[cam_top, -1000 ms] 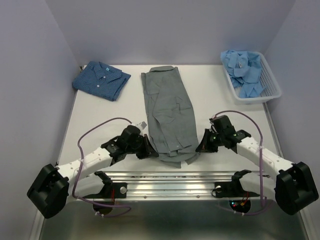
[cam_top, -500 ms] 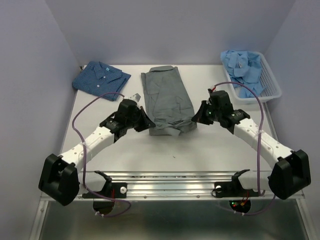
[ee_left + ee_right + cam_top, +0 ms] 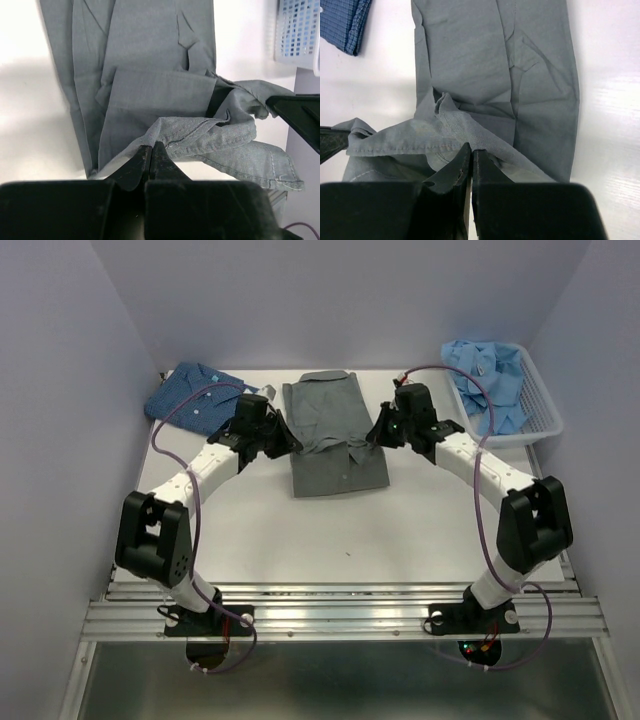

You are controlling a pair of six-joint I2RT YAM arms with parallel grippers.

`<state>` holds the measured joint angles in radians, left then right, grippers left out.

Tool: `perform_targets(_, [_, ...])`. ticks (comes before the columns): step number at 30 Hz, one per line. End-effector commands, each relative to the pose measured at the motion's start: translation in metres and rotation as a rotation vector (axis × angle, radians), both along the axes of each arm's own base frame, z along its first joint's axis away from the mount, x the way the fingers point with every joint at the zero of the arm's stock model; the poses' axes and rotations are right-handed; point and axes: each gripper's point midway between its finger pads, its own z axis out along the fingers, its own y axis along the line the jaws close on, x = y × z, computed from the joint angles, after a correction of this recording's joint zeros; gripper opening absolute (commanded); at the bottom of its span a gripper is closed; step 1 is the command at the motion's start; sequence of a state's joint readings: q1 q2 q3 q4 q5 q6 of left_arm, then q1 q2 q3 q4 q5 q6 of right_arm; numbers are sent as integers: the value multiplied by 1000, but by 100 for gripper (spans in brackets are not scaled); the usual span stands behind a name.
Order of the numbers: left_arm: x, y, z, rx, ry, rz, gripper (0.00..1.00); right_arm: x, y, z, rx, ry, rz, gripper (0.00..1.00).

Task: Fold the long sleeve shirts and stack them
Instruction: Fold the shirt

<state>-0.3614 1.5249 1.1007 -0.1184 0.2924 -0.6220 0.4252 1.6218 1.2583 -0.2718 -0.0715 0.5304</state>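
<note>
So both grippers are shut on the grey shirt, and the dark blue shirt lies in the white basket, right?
Not quite: the top view shows the dark blue shirt on the table, far left, outside the white basket. The rest holds.

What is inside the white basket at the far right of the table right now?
A crumpled heap of light blue shirts fills the far part of the basket; bare slats show at its near end. How many shirts there are, and anything beneath the heap, is covered.
</note>
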Motion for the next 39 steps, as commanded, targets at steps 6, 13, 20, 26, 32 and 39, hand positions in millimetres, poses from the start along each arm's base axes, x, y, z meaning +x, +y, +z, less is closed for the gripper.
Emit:
perform_targets(6, [61,3,10,37,-77,4,0,70,0,22,-5,-148,-28,1])
perform_targets(13, [95,8,-6,92,-59,21,0,107,-9,0,-17,-152,-44,1])
perform_targets(20, [117,9,-33,108,5,37,0,135,-1,-30,-21,-129,-22,6])
perform_targets(26, [121,15,-57,146,60,71,0,151,-4,-51,-15,-106,-28,9])
perform_targets(32, [121,22,-81,177,98,102,0,149,5,-67,9,-69,14,17])
perform_targets(39, [128,21,-63,175,53,89,63,144,10,-39,30,-114,54,65])
